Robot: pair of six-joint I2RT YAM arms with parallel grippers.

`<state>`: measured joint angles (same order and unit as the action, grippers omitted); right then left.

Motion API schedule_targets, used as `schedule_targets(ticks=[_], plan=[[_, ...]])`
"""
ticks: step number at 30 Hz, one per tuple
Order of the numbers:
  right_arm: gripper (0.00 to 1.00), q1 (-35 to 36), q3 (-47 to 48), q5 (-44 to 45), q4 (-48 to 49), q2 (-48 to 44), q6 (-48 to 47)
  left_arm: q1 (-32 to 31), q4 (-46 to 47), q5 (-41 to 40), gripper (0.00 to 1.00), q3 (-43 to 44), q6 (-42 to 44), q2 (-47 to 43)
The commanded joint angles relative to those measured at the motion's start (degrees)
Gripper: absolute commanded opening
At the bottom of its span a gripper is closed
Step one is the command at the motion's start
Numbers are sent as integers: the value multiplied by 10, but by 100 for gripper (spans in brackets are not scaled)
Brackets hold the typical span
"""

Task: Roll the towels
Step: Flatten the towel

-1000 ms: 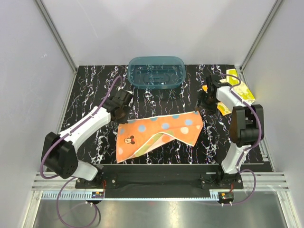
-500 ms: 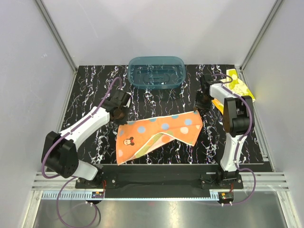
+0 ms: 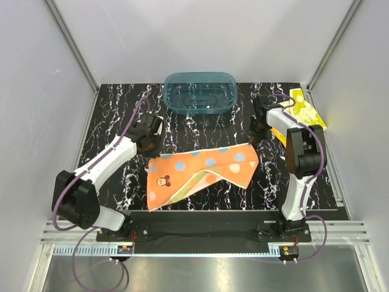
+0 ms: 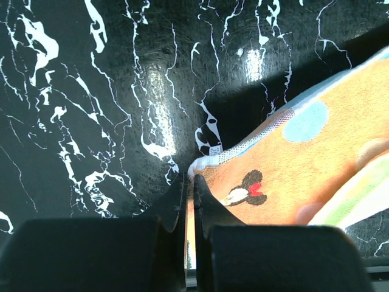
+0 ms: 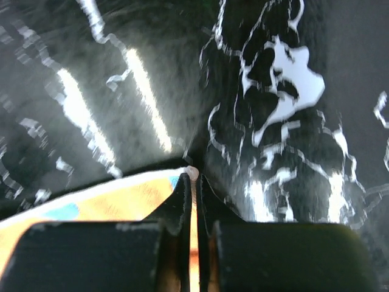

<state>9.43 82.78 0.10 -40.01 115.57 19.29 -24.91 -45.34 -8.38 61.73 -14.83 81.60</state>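
Note:
The orange towel with pale blue dots (image 3: 200,170) lies partly folded on the black marbled table, a cartoon mouse printed near its left end. My left gripper (image 3: 150,146) is shut on the towel's far left corner (image 4: 203,163), cloth pinched between its fingers (image 4: 176,201). My right gripper (image 3: 255,135) is shut on the far right corner (image 5: 192,173), the towel edge (image 5: 109,204) running off to the left. A second towel, bright yellow (image 3: 306,112), lies at the far right edge behind the right arm.
A teal translucent tub (image 3: 199,92) stands at the back middle of the table (image 3: 115,115). White walls and metal frame rails close in the sides. The arm bases sit on the near rail.
The right gripper came down to the towel's far right corner and shut on it. The left gripper, holding its corner, drew slightly left, shifting the towel's left end.

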Motion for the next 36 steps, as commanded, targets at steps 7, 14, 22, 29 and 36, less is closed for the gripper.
schedule_targets(ticks=[7, 14, 22, 29, 36], plan=[[0, 12, -17, -14, -58, -291, 19, 3, -26, -38, 0, 71, 5, -135], [0, 12, -86, -38, -129, -495, 44, 3, -76, -14, 0, 96, 2, -235], [0, 12, -81, -12, -227, -638, 51, 3, -149, 8, 0, 136, 3, -320], [0, 12, -32, 49, -243, -586, 41, 3, -205, 10, 0, 204, -8, -279], [0, 11, -76, 52, -134, -432, 54, 11, -126, 38, 0, 127, -31, -161]])
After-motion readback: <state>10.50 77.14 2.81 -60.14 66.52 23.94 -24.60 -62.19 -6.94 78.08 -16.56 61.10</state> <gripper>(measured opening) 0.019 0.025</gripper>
